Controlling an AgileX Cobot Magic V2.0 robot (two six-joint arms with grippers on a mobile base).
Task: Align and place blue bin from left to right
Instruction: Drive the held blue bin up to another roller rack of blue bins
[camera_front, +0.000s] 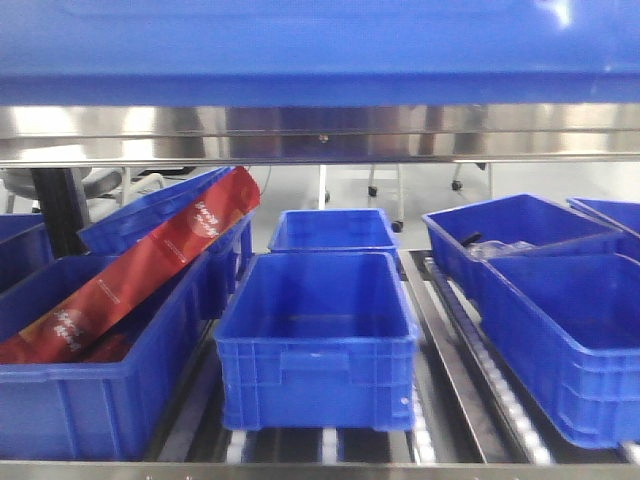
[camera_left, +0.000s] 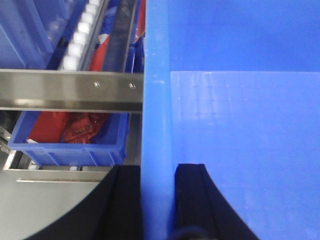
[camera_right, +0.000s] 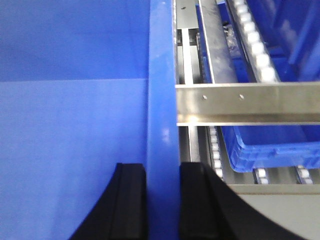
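Observation:
The blue bin (camera_front: 320, 40) fills the top of the front view as a wide smooth bright-blue wall above a steel shelf rail (camera_front: 320, 135). In the left wrist view its left rim (camera_left: 157, 125) runs upright between two black fingers, and my left gripper (camera_left: 158, 200) is shut on it. The right wrist view shows the right rim (camera_right: 162, 125) clamped the same way by my right gripper (camera_right: 162, 200). The bin's pale inside floor (camera_left: 240, 140) lies between the two rims. Neither gripper shows in the front view.
Below the rail, roller lanes carry several darker blue crates: one in the centre (camera_front: 318, 340), one behind it (camera_front: 333, 230), others at right (camera_front: 570, 340). A left crate (camera_front: 90, 400) holds a long red bag (camera_front: 150, 265). Steel crossbars (camera_left: 70, 90) (camera_right: 250, 102) pass under the bin's sides.

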